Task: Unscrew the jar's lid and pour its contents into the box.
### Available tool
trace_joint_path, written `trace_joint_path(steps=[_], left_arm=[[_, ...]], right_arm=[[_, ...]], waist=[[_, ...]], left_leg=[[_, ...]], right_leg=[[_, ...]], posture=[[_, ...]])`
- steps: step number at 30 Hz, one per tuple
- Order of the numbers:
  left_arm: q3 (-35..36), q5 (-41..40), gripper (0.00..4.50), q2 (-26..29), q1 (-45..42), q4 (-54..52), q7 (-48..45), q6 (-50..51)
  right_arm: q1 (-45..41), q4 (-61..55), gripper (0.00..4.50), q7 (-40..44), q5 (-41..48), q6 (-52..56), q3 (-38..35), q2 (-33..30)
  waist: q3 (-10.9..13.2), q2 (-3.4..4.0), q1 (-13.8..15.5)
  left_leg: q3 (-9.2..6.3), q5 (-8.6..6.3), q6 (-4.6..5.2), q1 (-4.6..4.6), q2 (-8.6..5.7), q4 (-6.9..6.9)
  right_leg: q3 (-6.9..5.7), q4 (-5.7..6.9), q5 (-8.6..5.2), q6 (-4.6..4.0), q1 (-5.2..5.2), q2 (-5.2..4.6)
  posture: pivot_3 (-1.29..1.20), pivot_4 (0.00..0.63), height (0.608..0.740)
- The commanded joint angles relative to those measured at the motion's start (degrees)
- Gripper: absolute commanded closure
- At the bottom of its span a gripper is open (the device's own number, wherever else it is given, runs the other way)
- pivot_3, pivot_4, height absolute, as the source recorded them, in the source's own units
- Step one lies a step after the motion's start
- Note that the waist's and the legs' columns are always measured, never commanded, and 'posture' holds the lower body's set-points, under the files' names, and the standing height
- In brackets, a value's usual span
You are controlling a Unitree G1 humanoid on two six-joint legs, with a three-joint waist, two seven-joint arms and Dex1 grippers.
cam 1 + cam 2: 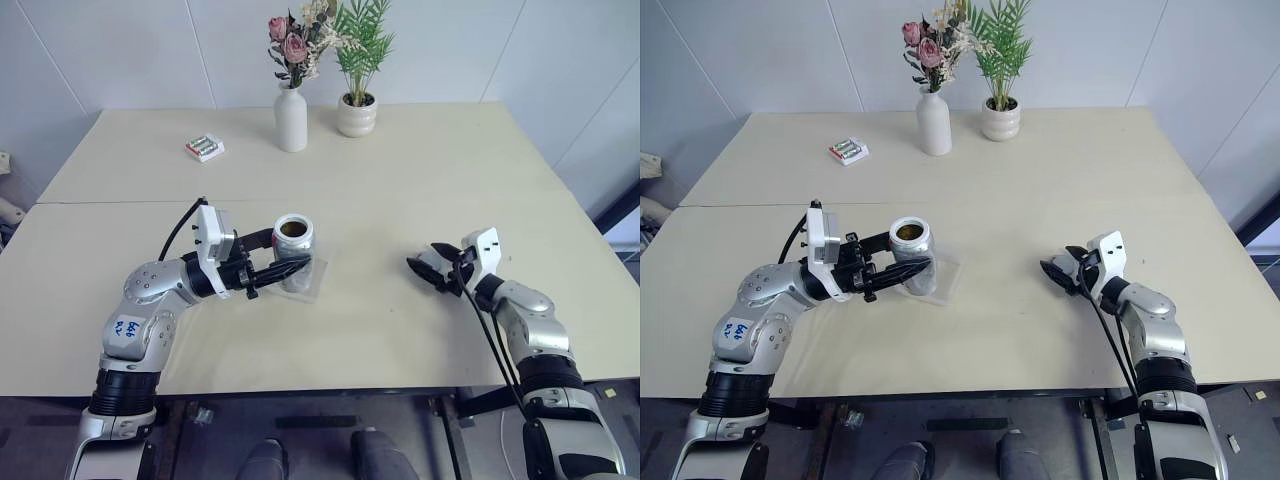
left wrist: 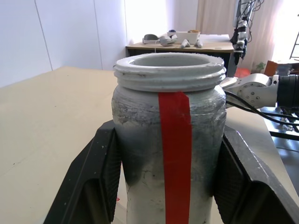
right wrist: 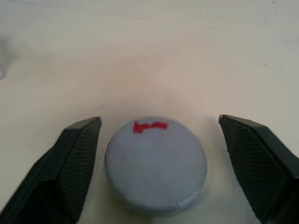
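The jar (image 1: 294,252) is upright with its mouth open, clamped round the body between the two closed fingers of the left gripper (image 1: 283,268). It is held up in the air, several centimetres above the box (image 1: 310,277). Holding it there makes sense: the lid is already off, so the jar only needs tipping for the contents (image 1: 292,229), a brownish patch seen down its mouth, to fall into the box. Well to the right of the jar, the lid (image 3: 155,166) lies flat on the table (image 1: 380,200) between the fingers of the right gripper (image 3: 161,163), which are spread wide with clear gaps on both sides, gripping nothing; it looks set down there to be out of the way of the pour. Beyond the jar, near the far edge of the table, stand a white vase of flowers (image 1: 291,118) and a potted plant (image 1: 356,113), and to their left lies a small white pack (image 1: 204,148). All are well apart from the jar, and nothing blocks the tilt over the box.
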Motion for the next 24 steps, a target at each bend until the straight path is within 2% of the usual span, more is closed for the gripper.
trace_joint_path(steps=[1, 3, 7, 12, 15, 18, 24], left_arm=[[1.8, -1.7, 2.23, 0.2, -0.7, -1.7, 0.5, -0.2], [2.1, -1.8, 2.23, 0.5, -0.8, -1.6, 0.6, -0.1], [4.7, -1.2, 2.23, 3.1, -1.8, 0.5, 0.6, -0.2], [6.7, 3.1, 2.23, 6.6, -6.3, 7.5, 2.3, -4.0], [6.5, 5.7, 2.23, 7.9, -9.7, 12.2, 3.6, -5.3], [5.9, 9.1, 2.23, 8.6, -13.1, 17.4, 5.0, -8.4], [0.9, 17.3, 2.23, 6.2, -14.6, 21.4, 11.4, -9.0]], right_arm=[[-1.2, -2.8, 0.02, 1.8, 1.2, -0.7, -1.4, -2.2], [-1.2, -4.5, 0.02, 3.1, 2.1, 0.0, -1.5, -2.9], [-3.1, -16.1, 0.02, 11.6, 7.5, 7.4, -0.7, -7.9], [-6.1, -31.2, 0.02, 22.3, 13.4, 19.0, 5.5, -13.0], [-6.4, -37.0, 0.02, 25.3, 15.0, 23.0, 8.5, -14.4], [-6.3, -40.5, 0.02, 25.9, 14.9, 24.4, 11.3, -13.6], [-3.7, -43.0, 0.02, 20.4, 14.6, 25.1, 12.6, -9.0]], waist=[[0.0, 0.00, 0.0], [0.0, 0.00, 0.0], [0.1, 0.07, -0.1], [0.1, 0.10, -0.1], [0.1, 0.07, 0.2], [0.1, 0.06, 0.5], [0.1, 0.06, 1.5]], left_leg=[[0.00, 0.00, 0.00, 0.00, 0.00, 0.00], [0.00, 0.00, 0.00, 0.00, -0.01, 0.00], [0.01, 0.00, 0.00, -0.01, 0.01, -0.01], [-0.02, 0.00, -0.01, 0.03, 0.07, -0.01], [-0.15, 0.00, -0.01, 0.03, 0.08, -0.01], [-0.16, 0.00, -0.01, -0.10, 0.01, 0.00], [-0.17, -0.02, 0.00, -0.24, 0.00, -0.04]], right_leg=[[0.00, 0.00, 0.00, 0.00, 0.00, 0.00], [0.00, 0.00, 0.00, 0.00, 0.00, -0.01], [0.02, 0.01, 0.00, 0.00, -0.04, 0.01], [-0.02, 0.03, 0.02, -0.04, -0.03, 0.08], [-0.17, -0.10, 0.03, -0.04, 0.09, 0.06], [-0.17, -0.16, 0.03, -0.03, 0.02, -0.02], [-0.20, -0.29, 0.04, -0.01, -0.10, -0.07]], posture=[[0.00, 0.150, 0.740], [0.00, 0.150, 0.740], [0.00, 0.150, 0.740], [0.00, 0.150, 0.740], [0.00, 0.150, 0.740], [0.00, 0.150, 0.740], [0.00, 0.150, 0.740]])
